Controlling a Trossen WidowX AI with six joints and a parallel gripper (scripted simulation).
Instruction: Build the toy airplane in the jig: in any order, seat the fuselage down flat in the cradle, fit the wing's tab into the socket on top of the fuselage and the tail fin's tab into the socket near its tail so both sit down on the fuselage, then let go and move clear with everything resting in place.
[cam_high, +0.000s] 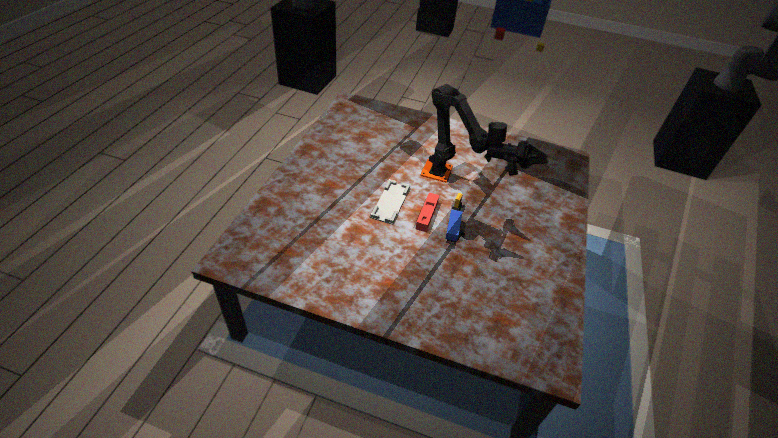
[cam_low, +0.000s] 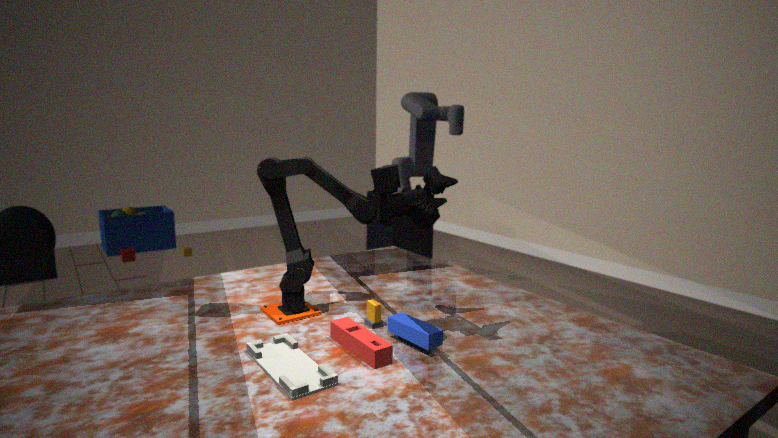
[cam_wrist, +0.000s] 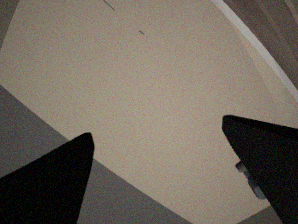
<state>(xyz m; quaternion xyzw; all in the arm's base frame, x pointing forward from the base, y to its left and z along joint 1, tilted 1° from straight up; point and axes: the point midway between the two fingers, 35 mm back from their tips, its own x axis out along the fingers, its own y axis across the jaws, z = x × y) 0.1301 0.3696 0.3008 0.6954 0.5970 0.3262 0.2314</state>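
The cream cradle (cam_high: 390, 202) (cam_low: 293, 365) lies on the table, with raised corner walls and nothing in it. The red fuselage (cam_high: 426, 213) (cam_low: 359, 347) lies beside it, outside the cradle, with two sockets facing up. The blue wing (cam_high: 454, 225) (cam_low: 412, 330) is a block on the fuselage's other side, apart from it; its tab is not clearly visible. The yellow tail fin (cam_high: 458, 199) (cam_low: 373, 311) stands upright near the wing. My gripper (cam_high: 531, 164) (cam_low: 451, 190) (cam_wrist: 158, 126) is open and empty, raised above the table, well away from the parts.
The arm's orange base plate (cam_high: 436, 170) (cam_low: 279, 313) is on the table behind the cradle and fuselage. A blue bin (cam_high: 521, 17) (cam_low: 138, 232) is on the floor beyond the table. Dark pedestals (cam_high: 304, 46) (cam_high: 705, 125) stand around the table. The wrist view shows mostly wall.
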